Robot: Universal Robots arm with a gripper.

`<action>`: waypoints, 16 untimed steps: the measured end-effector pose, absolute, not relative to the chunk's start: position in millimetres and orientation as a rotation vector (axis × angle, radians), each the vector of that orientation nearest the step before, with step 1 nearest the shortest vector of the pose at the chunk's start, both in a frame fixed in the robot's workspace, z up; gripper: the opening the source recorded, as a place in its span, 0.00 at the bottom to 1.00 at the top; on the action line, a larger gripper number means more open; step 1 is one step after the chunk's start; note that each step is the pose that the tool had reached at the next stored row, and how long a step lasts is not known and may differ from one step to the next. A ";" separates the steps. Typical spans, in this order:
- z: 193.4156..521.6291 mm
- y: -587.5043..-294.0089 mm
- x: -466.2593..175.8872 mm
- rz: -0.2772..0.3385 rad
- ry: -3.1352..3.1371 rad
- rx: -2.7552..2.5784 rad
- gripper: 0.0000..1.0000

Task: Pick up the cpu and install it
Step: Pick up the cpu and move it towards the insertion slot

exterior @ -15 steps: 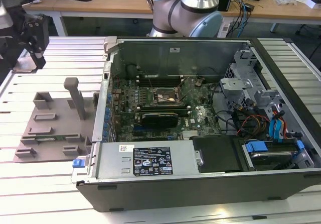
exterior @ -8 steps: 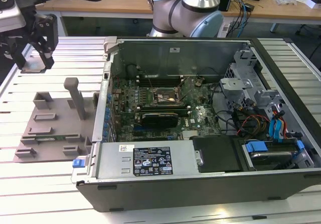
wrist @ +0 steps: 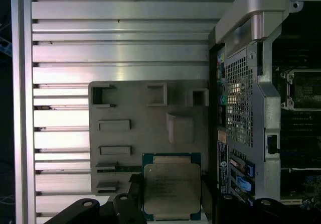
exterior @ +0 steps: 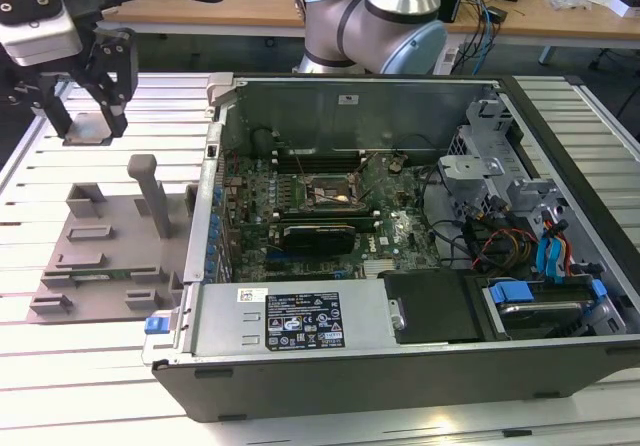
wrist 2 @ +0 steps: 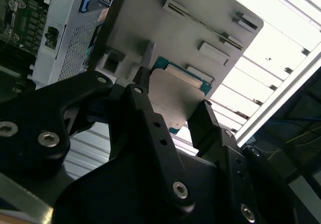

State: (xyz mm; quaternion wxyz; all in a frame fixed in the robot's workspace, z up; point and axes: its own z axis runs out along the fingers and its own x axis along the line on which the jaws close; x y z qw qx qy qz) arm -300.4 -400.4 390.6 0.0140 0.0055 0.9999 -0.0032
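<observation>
The cpu (exterior: 89, 129), a flat square chip with a pale silver top and a blue-green rim, hangs in the air at the exterior view's far left. My gripper (exterior: 88, 116) is shut on it, one black finger on each side. In both wrist views the cpu (wrist: 172, 189) (wrist 2: 173, 101) sits between the fingers (wrist 2: 202, 123), above the grey plastic fixture (wrist: 130, 128). The open socket (exterior: 325, 194) lies on the motherboard inside the computer case, well to the exterior view's right of the gripper.
The grey fixture (exterior: 110, 256) with raised blocks and an upright post (exterior: 150, 191) lies on the slatted metal table (exterior: 60, 366). The open computer case (exterior: 215, 166) stands beside it with a tall side wall. A black expansion card (exterior: 320, 234) sits below the socket.
</observation>
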 end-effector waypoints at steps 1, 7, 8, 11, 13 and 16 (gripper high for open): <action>390.6 -400.3 -298.4 -0.010 3.114 0.017 0.55; 390.6 -400.4 -283.1 -0.010 3.114 0.017 0.55; 390.6 -400.4 -280.8 -0.010 3.114 0.017 0.55; 390.6 -400.4 -274.2 -0.010 3.114 0.017 0.55; 390.6 -400.4 -270.1 -0.010 3.114 0.017 0.55; 390.6 -400.4 -265.4 -0.010 3.114 0.017 0.55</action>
